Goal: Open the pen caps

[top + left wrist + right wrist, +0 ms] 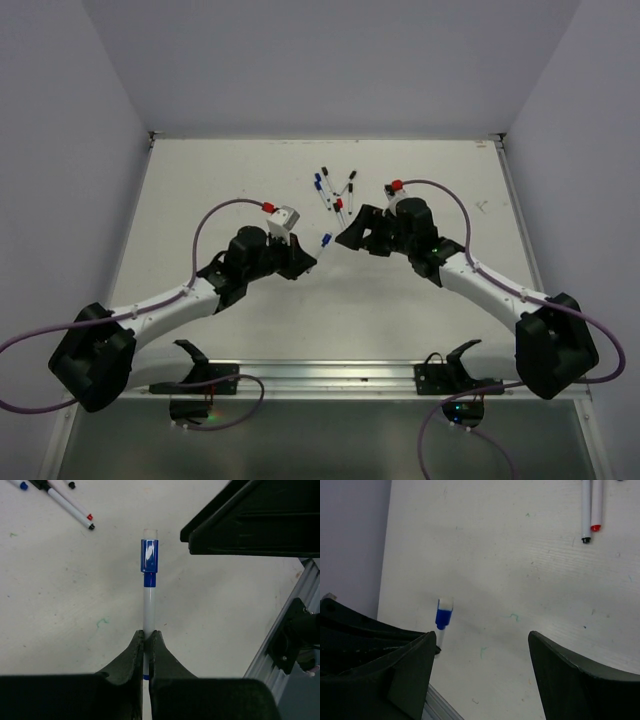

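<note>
My left gripper [148, 634] is shut on the thin white barrel of a pen [148, 605], held above the table. The pen's blue cap [149, 560] sits on the far end and points away from the fingers. From above, that cap [325, 241] lies between the left gripper [305, 262] and the right gripper [346, 236]. My right gripper [481, 636] stands open. The blue cap [443, 616] is just beyond its left finger, not between the jaws. The right gripper's black body [250, 520] looms to the right of the cap in the left wrist view.
Several other pens [335, 190] with blue, black and red ends lie in a loose heap behind the grippers; some show as pens [70, 507] and pens [590, 510] in the wrist views. A metal rail [330, 375] runs along the near table edge.
</note>
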You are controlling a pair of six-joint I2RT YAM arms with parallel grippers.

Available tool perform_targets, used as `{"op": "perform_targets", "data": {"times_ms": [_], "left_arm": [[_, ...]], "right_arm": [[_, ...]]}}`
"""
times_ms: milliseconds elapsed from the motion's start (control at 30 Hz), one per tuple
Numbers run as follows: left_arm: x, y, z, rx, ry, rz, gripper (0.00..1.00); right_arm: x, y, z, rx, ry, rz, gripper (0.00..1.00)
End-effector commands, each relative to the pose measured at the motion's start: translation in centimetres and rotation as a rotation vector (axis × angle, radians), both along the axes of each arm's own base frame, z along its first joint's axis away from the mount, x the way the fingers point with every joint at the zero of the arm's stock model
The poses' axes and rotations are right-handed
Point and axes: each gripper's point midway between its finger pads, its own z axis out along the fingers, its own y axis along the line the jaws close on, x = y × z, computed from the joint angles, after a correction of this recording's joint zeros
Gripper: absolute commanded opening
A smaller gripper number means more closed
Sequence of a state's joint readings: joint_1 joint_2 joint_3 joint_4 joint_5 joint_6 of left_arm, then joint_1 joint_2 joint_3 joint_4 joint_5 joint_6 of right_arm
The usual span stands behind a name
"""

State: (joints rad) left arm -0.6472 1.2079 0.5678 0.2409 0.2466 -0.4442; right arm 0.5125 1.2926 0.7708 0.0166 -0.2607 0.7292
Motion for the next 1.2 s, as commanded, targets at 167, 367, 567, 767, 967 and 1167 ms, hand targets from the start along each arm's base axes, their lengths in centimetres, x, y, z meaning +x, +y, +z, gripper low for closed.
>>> {"op": "perform_targets", "data": {"times_ms": [167,367,567,767,967,1167], "left_arm": [[-1.4,-2.8,2.7,-0.111,0.002,0.005,0.0],[-1.8,-3.7,3.0,-0.12,0.006,0.007,0.0],[-1.9,-4.1,3.7,-0.136,-0.004,0.023,0.0],[-2.0,-4.6,4.4,-0.134,-0.018,0.033,0.0],[-2.1,-5.0,4.5,-0.122,-0.028,0.03,0.0],[-2.2,-5.1,4.6,-0.124,-0.028,0.029,0.0]], "right_arm": [[-0.1,2.6,4.7,0.163,-0.143,0.055,0.76],[-0.1,2.6,3.8,0.139,-0.126,0.042,0.7],[-0.1,3.0,2.9,0.139,-0.106,0.045,0.64],[-0.3,3.5,2.3,0.133,-0.092,0.05,0.59],[-0.2,3.6,2.4,0.135,-0.093,0.049,0.51],[-0.4,4.2,2.2,0.149,-0.088,0.067,0.0]]}}
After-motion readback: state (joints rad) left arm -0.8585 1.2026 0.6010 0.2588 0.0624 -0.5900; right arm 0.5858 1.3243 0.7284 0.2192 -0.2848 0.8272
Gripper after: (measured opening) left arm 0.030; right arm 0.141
